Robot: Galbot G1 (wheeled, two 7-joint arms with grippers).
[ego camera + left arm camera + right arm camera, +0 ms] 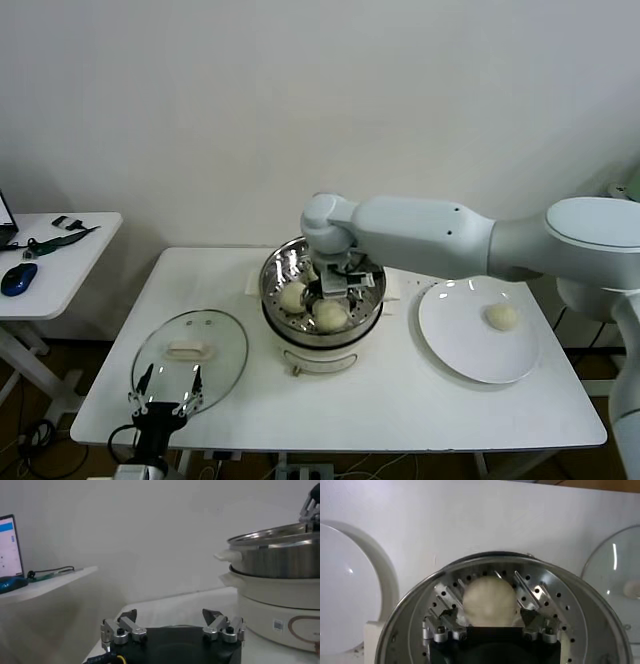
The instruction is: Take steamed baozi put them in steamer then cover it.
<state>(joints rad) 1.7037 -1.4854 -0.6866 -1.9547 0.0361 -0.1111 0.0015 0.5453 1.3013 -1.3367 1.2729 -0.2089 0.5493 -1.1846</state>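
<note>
The steel steamer (300, 345) stands mid-table on its white base. Two cream baozi (293, 296) (331, 316) show on its perforated tray. My right gripper (337, 287) reaches down into the pot. In the right wrist view it (488, 614) is open, and a baozi (489, 601) rests on the tray between the jaws with a gap on each side. Another baozi (502, 316) lies on the white plate (460, 340). The glass cover (225, 340) lies flat at front left. My left gripper (168, 385) hovers open at the cover's near edge, holding nothing.
A small side table (60, 270) with a blue mouse (18, 278) stands off to the left. From the left wrist view the steamer (280, 560) rises to one side of the open left gripper (170, 617). The wall runs close behind the table.
</note>
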